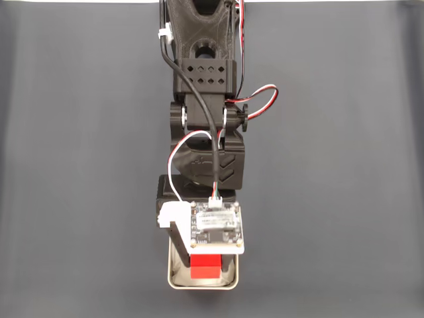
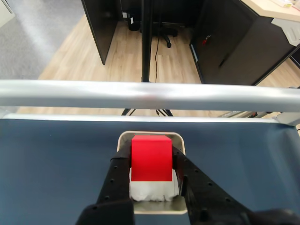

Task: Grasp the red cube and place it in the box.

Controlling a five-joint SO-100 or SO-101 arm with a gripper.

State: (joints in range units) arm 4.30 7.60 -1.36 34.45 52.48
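The red cube (image 2: 151,158) sits between my gripper's (image 2: 150,151) two black fingers, which press against its left and right faces. It is above the box (image 2: 123,137), a small rounded square container with a pale metal rim and white lining. In the fixed view the arm reaches down the middle of the picture. The camera board on the wrist (image 1: 216,228) covers the upper part of the box (image 1: 171,281), and the red cube (image 1: 205,269) shows over it, just below the board. The cube does not rest on the lining.
The box stands near the front edge of a dark mat (image 1: 79,172). A silver rail (image 2: 150,94) runs along the table edge just beyond it. Bare mat lies on both sides of the arm.
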